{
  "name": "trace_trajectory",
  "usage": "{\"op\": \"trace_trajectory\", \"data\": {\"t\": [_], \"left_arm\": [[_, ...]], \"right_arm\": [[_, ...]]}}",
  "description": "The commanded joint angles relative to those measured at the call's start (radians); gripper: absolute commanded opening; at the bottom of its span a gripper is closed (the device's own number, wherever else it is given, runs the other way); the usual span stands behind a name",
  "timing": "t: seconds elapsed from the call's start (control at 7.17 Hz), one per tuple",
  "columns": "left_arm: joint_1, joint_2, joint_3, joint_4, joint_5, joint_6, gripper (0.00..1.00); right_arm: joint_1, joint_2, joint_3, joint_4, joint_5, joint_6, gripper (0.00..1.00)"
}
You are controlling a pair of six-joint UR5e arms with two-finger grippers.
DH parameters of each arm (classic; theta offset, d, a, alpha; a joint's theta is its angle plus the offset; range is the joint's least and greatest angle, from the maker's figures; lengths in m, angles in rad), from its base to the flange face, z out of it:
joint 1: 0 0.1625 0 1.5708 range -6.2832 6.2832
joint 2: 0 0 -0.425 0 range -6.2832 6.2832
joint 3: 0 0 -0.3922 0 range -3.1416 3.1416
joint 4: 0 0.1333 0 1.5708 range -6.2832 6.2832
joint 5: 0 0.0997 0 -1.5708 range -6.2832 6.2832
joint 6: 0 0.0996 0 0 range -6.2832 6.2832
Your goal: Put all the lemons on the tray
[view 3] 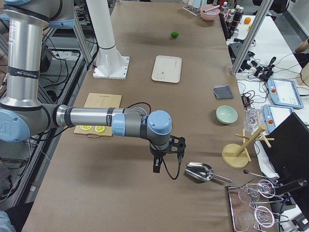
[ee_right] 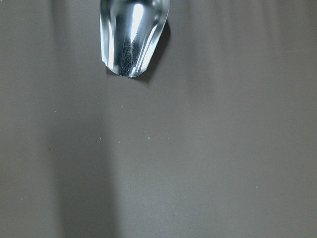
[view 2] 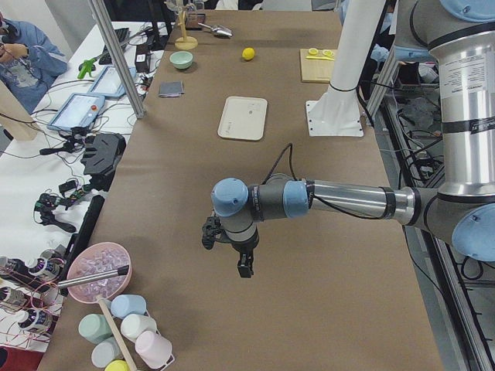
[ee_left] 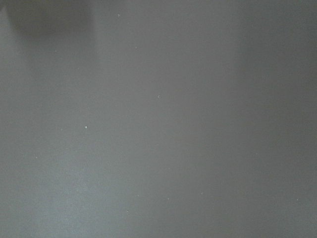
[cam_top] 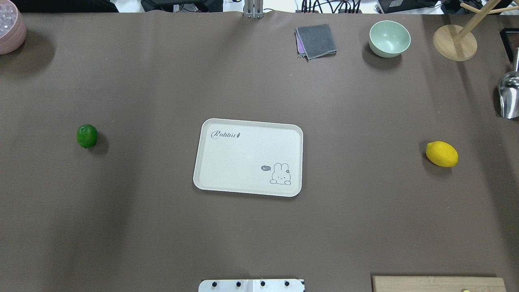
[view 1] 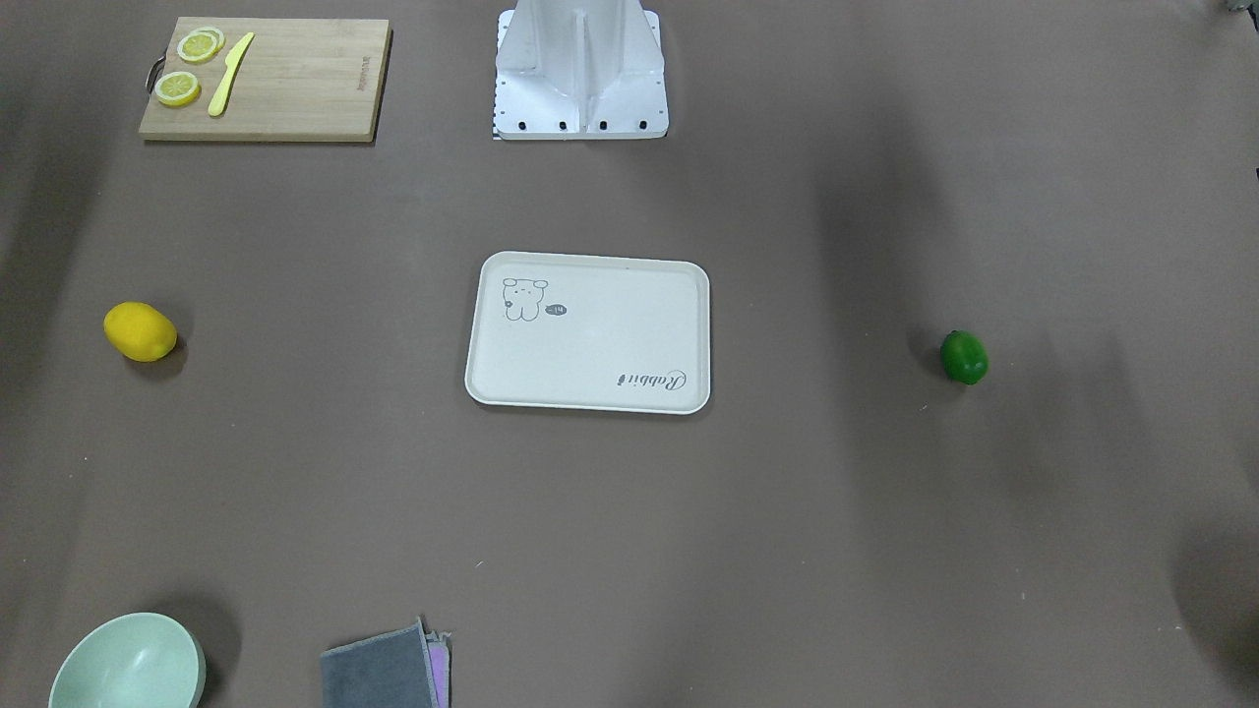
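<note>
The cream tray [cam_top: 247, 158] lies bare at the table's middle; it also shows in the front view [view 1: 590, 344]. The yellow lemon [cam_top: 442, 154] lies on the table far to the tray's right in the overhead view, and the green lemon [cam_top: 87, 136] lies far to its left. In the front view the yellow lemon [view 1: 141, 331] is at left and the green lemon [view 1: 963, 357] at right. My left gripper [view 2: 232, 259] and right gripper [view 3: 161, 164] show only in the side views, each hanging over bare table far from the lemons. I cannot tell whether they are open or shut.
A wooden cutting board [view 1: 266, 79] with lemon slices and a yellow knife lies near the robot base [view 1: 580, 69]. In the overhead view a grey cloth lies at the back just right of the middle, a green bowl [cam_top: 389, 38] further right, a wooden stand [cam_top: 454, 42] and metal scoop [ee_right: 131, 34] at the far right, and a pink bowl [cam_top: 10, 28] at the far left.
</note>
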Motion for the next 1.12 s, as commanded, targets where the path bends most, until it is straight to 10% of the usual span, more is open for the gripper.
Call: {"op": "trace_trajectory", "data": {"t": [0.0, 0.56, 0.98], "left_arm": [[0.000, -0.005, -0.003, 0.014, 0.000, 0.002, 0.98], [0.012, -0.068, 0.006, 0.007, -0.052, -0.190, 0.98], [0.243, -0.119, -0.043, -0.121, -0.060, -0.532, 0.98]], "right_arm": [[0.000, 0.001, -0.001, 0.000, 0.002, 0.000, 1.00], [0.000, 0.003, -0.001, 0.000, 0.002, 0.000, 1.00], [-0.001, 0.004, -0.002, 0.000, 0.000, 0.000, 1.00]]}}
